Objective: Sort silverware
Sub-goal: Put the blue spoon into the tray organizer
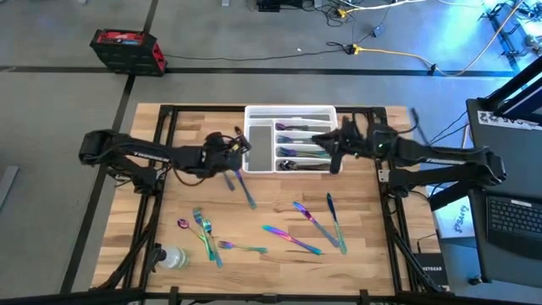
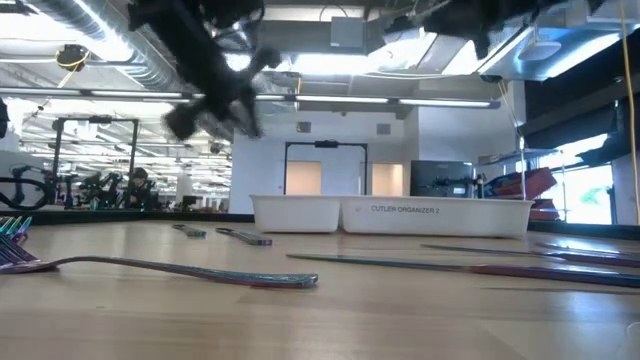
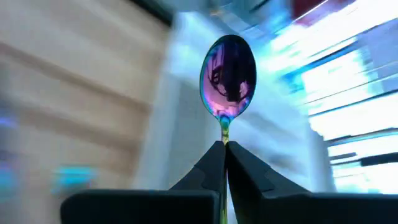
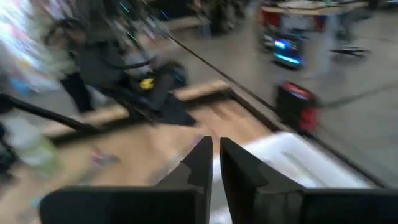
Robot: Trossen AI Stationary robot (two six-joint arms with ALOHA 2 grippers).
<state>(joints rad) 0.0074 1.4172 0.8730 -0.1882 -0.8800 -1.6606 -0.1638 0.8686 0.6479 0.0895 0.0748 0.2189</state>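
My left gripper [image 1: 238,146] hovers just left of the white tray [image 1: 254,114], shut on an iridescent purple-blue spoon [image 3: 228,76]. My right gripper [image 1: 327,151] hangs over the tray's right end, and its fingers [image 4: 214,152] stand a narrow gap apart with nothing between them. Several pieces of silverware lie in the tray's compartments [image 1: 298,141]. More lie flat on the wooden table: a knife [image 1: 242,188], a pair [image 1: 318,222], one piece [image 1: 291,240], forks [image 1: 206,235] and a small spoon [image 1: 182,224]. My left gripper pinches the spoon's handle [image 3: 224,134] between its two fingers, close behind the bowl. The handle runs back along the fingers. The fingers come from the table's left, slanting slightly down. The spoon is lifted clear, its bowl sticking up above the fingers toward the table's back.
A clear plastic bottle [image 1: 172,257] lies at the table's near left corner. In the low view a fork [image 2: 180,270] lies close to the camera and the tray [image 2: 390,215] stands behind it. A laptop [image 1: 512,222] sits off the table's right side.
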